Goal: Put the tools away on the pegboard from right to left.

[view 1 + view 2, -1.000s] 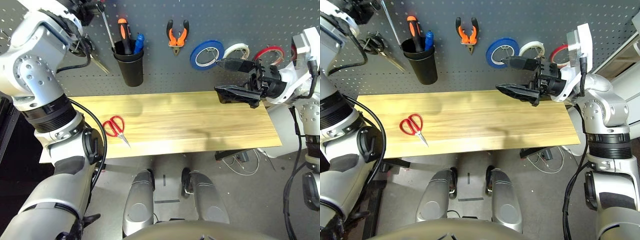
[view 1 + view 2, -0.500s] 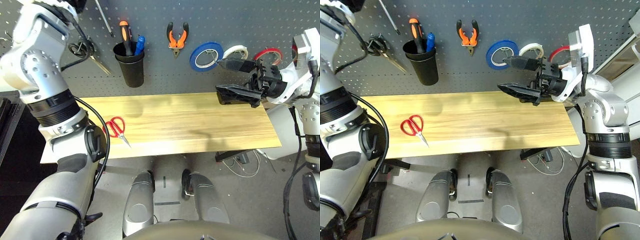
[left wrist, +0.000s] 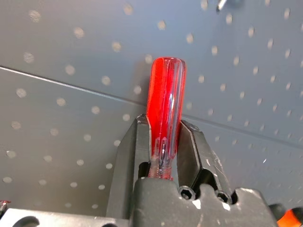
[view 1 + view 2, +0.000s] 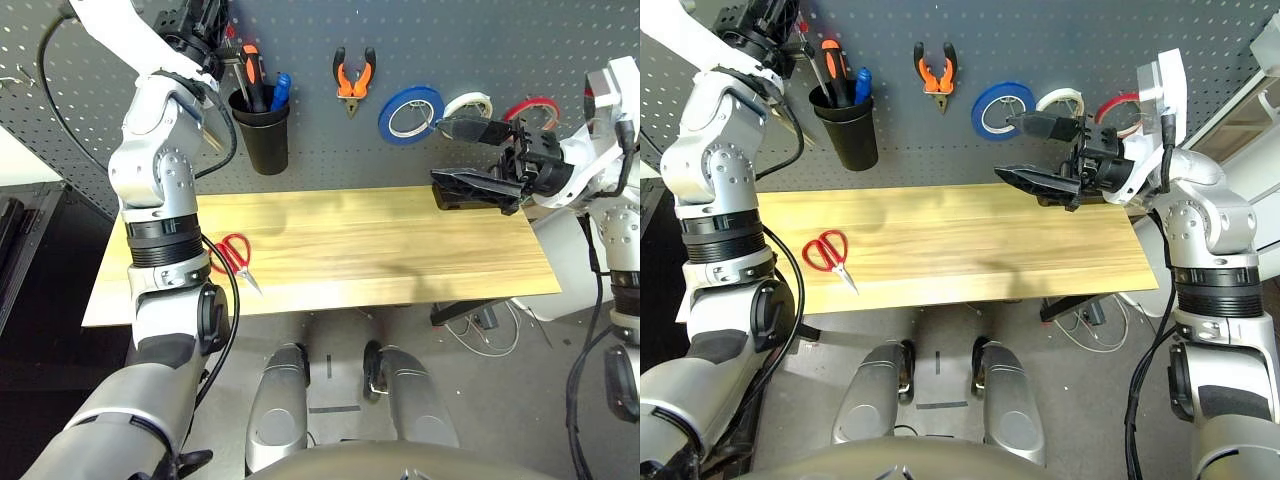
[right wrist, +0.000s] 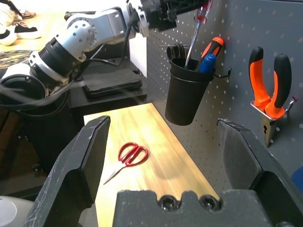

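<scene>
Left gripper (image 3: 164, 124): it was closed around the red handle of the screwdriver (image 3: 165, 104).
Screwdriver: its shaft dipped into the black cup (image 4: 264, 145).
Red-handled scissors (image 4: 232, 254): they lay on the table (image 4: 370, 240), well apart from both grippers.
Pliers (image 4: 354, 82): they hung on the pegboard (image 4: 880, 30), between the grippers.
Right gripper (image 5: 164, 124): it stood open and empty.
Red tape ring (image 4: 535, 103): it hung near that gripper.

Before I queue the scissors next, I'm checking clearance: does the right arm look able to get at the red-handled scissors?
Probably yes: the right gripper is open, and only bare tabletop separates it from the scissors.
</scene>
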Controlling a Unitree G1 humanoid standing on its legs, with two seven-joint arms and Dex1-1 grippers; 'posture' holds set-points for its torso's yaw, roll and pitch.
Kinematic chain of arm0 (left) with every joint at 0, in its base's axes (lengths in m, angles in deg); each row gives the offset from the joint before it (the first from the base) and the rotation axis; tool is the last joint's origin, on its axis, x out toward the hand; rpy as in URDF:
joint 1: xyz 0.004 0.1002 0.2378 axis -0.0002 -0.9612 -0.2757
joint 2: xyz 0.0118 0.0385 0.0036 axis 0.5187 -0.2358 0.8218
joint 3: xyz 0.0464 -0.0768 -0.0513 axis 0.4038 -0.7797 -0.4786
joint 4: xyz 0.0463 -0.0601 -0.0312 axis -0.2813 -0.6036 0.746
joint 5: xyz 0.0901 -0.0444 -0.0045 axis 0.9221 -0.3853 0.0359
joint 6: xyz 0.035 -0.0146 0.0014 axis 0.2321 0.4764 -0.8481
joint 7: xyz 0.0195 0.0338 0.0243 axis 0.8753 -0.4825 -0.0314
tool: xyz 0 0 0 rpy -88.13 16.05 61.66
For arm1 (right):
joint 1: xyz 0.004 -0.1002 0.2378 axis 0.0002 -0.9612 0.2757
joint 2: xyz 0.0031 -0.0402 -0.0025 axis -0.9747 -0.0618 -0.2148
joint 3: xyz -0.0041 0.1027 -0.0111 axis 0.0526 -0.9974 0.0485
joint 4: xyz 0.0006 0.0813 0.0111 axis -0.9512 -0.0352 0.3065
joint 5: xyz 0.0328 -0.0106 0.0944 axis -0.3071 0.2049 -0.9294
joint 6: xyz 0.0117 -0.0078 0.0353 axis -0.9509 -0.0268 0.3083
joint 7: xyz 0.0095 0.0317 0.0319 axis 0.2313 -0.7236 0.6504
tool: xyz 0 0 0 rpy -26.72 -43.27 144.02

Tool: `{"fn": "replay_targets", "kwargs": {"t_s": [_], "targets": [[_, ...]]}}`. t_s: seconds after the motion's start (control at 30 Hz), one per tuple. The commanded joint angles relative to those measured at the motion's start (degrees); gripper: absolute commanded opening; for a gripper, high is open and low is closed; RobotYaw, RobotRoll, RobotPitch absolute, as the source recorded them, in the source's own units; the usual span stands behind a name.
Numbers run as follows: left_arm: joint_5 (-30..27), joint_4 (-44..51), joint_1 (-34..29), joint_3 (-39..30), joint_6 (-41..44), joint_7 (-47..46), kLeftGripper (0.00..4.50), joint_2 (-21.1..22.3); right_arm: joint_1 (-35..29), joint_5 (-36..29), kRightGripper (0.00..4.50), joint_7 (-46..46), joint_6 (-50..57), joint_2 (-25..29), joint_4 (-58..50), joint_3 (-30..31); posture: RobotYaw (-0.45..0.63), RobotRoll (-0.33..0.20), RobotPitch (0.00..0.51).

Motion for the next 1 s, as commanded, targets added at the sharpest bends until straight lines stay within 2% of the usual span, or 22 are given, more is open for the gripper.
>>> {"fn": "replay_targets", "kwargs": {"t_s": [0.03, 0.1, 0.17, 0.23, 0.27, 0.37, 0.43, 0.5, 0.57, 0.67, 0.7, 0.8, 0.83, 0.9, 1.0], "targets": [[2.71, 0.05, -2.39, 3.23, -1.46, 1.93, 1.94, 0.83, -1.08, -0.51, 4.5, -0.49, -0.28, -0.21, -1.51, -1.23, 0.03, 0.0, 0.128], [3.38, 1.67, -3.28, 3.74, -4.04, 3.78, 2.7, 2.17, -1.34, -0.5, 4.5, -0.71, -0.2, -0.4, -1.78, -1.22, 0.03, 0.0, 0.13], [2.04, 4.64, -3.64, 2.85, -3.11, 5.44, 3.41, 3.87, -1.62, -0.54, 4.5, -1.04, -0.09, -0.58, -2.08, -1.24, 0.04, 0.0, 0.132], [0.79, 8.25, -3.94, 2.51, 0.13, 9.45, 4.24, 8.77, -1.91, -0.58, 4.5, -1.35, -0.09, -0.78, -2.27, -1.21, 0.04, 0.0, 0.134], [-1.28, 10.05, -3.84, 1.62, 2.96, 11.86, 4.48, 11.56, -2.08, -0.58, 4.5, -1.44, -0.11, -0.87, -2.3, -1.22, 0.05, 0.0, 0.136], [-7.62, 14.57, -3.34, -0.7, 11.97, 18.94, 4.48, 20.45, -2.56, -0.49, 4.5, -1.28, -0.27, -0.98, -1.95, -1.14, 0.08, 0.0, 0.139], [-13.67, 18.23, -3.99, -2.61, 20.93, 23.25, 4.48, 26.77, -2.67, -0.2, 4.5, -1.0, -0.55, -1.19, -1.27, -0.81, 0.09, 0.0, 0.14], [-21.41, 22.56, -5.44, -4.71, 30.37, 26.27, 4.48, 31.04, -2.62, 0.22, 4.5, -0.54, -0.88, -1.42, -0.5, -0.31, 0.11, 0.0, 0.143], [-29.94, 27.02, -7.83, -7.63, 40.32, 27.18, 4.48, 33.37, -2.56, 1.43, 4.5, 0.53, -1.9, -1.59, 0.54, 0.88, 0.13, 0.0, 0.144], [-40.54, 31.94, -12.84, -12.3, 51.71, 24.54, 4.48, 33.18, -2.58, 3.8, 4.5, 1.94, -3.88, -2.19, 2.08, 2.9, 0.15, 0.0, 0.149], [-42.98, 34.32, -17.16, -13.16, 54.43, 24.46, 4.48, 33.44, -2.63, 4.91, 4.5, 2.02, -4.59, -2.75, 2.95, 3.84, 0.15, 0.0, 0.151], [-45.92, 38.37, -26.32, -14.38, 57.9, 21.38, 4.48, 31.75, -2.8, 7.72, 4.5, 2.29, -6.71, -4.23, 5.04, 6.07, 0.16, 0.0, 0.163], [-46.03, 38.67, -28.83, -14.73, 57.12, 19.76, 4.48, 29.65, -2.81, 8.75, 4.5, 2.13, -7.13, -4.68, 5.73, 6.9, 0.16, 0.0, 0.165], [-39.96, 39.06, -37.57, -11.2, 53.24, 16.62, 4.48, 26.44, -3.34, 11.76, 4.5, 0.98, -8.83, -6.72, 7.01, 9.54, 0.15, 0.0, 0.178], [-33.55, 37.81, -44.26, -7.27, 47.75, 13.78, 4.48, 23.39, -4.39, 15.24, 4.5, -0.7, -10.21, -8.24, 7.44, 12.13, 0.14, 0.0, 0.19]]}}
